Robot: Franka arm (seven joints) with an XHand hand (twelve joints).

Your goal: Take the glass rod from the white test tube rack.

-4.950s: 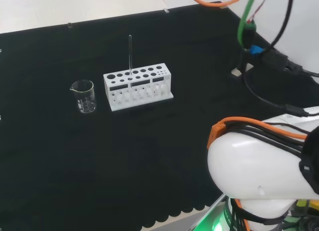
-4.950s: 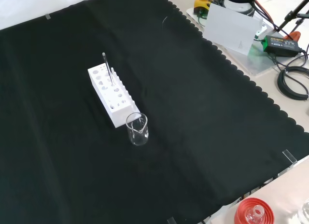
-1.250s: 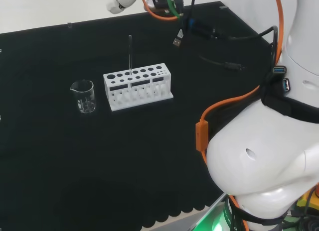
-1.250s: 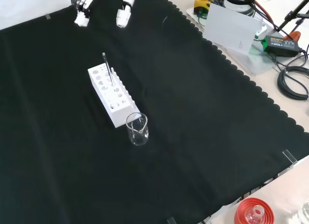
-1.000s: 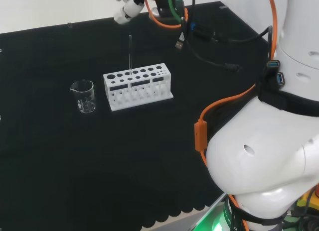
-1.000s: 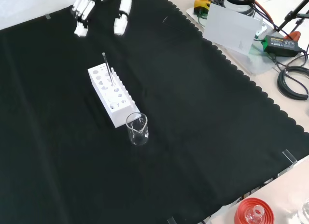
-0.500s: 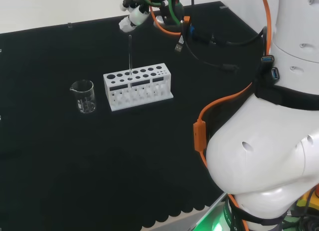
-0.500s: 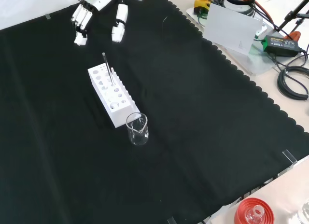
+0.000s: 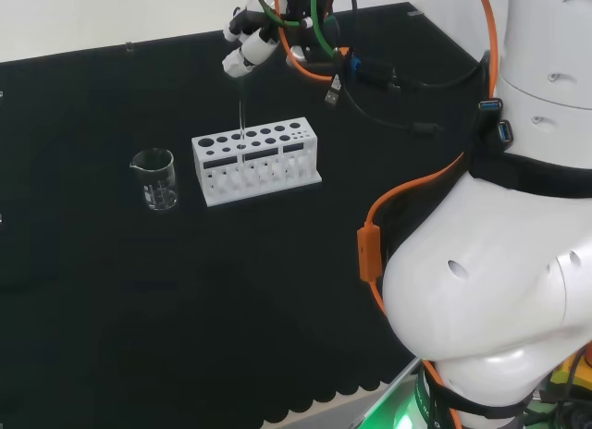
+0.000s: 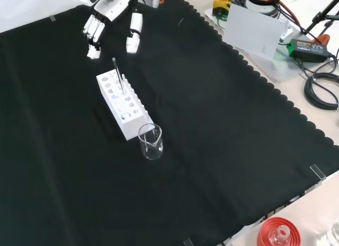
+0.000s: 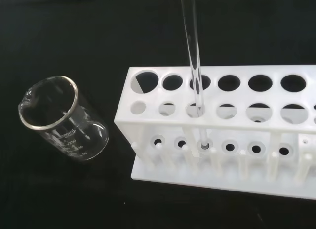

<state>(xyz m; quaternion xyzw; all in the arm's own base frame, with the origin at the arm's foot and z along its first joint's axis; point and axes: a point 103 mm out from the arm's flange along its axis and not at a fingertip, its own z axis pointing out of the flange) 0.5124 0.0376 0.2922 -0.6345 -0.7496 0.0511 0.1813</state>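
A thin clear glass rod (image 9: 240,105) stands upright in a front-row hole of the white test tube rack (image 9: 256,159). In the front view the rod (image 10: 117,76) rises from the far half of the rack (image 10: 122,104). The hand (image 10: 113,11) hovers just beyond the rod's top, open, with straight fingers (image 10: 94,38) and the thumb (image 10: 133,35) spread to either side, touching nothing. In the head view the hand (image 9: 244,46) hangs right above the rod's tip. The wrist view looks down the rod (image 11: 192,51) into the rack (image 11: 222,128).
An empty glass beaker (image 9: 154,177) stands beside the rack's end; it is nearest the camera in the front view (image 10: 151,141) and close in the wrist view (image 11: 61,118). A red ribbed stand (image 10: 278,233) sits off the cloth's straight near edge. Cables and a white card (image 10: 254,28) lie past the cloth.
The hand has come down from the cloth's far edge towards the rod's top. Rod, rack and beaker have stayed in place.
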